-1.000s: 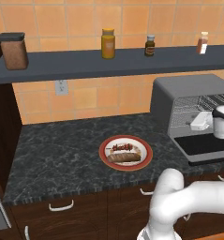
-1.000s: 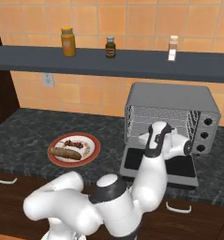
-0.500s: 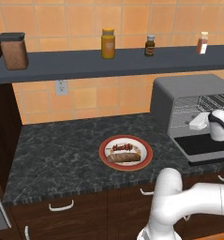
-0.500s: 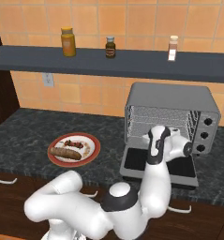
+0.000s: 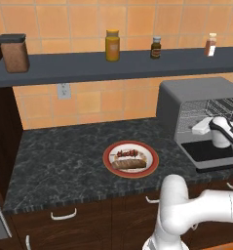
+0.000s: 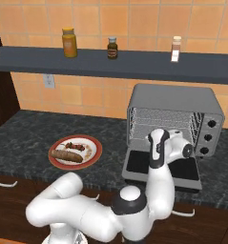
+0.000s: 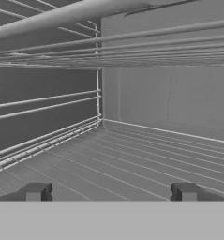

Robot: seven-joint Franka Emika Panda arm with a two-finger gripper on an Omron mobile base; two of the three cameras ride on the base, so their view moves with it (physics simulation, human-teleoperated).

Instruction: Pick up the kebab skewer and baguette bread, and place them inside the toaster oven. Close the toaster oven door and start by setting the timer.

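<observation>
Gripper, jaws spread wide and holding nothing, is pointing into the open mouth of the toaster oven, hovering above its lowered toaster oven door and facing bare wire racks. Kebab skewer and baguette bread are lying side by side on the red-rimmed plate, well apart on the worktop to the arm's left, both long axes running roughly along the worktop's front edge.

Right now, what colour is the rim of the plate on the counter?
Red: the plate has a red rim around a white centre, clearest in the left base view.
</observation>
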